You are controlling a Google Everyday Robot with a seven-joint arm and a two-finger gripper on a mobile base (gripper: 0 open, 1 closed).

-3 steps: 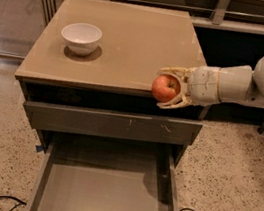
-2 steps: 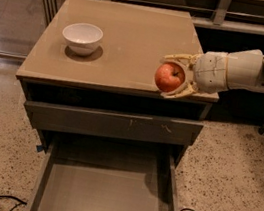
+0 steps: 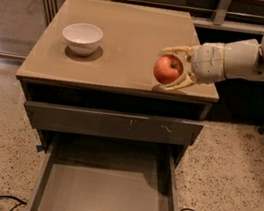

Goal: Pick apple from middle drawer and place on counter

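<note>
one red apple in gripper over counter

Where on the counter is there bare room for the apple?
The counter is bare everywhere right of the white bowl, including under the gripper, shut on the apple above the front right corner. Only the bowl's spot is taken.

The small red apple, with yellow patches, sits gripped between the two fingers of the gripper. The gripper hangs just above the front corner of the shiny tan counter. The dark grey middle drawer is pulled open, well below the gripper.
</note>
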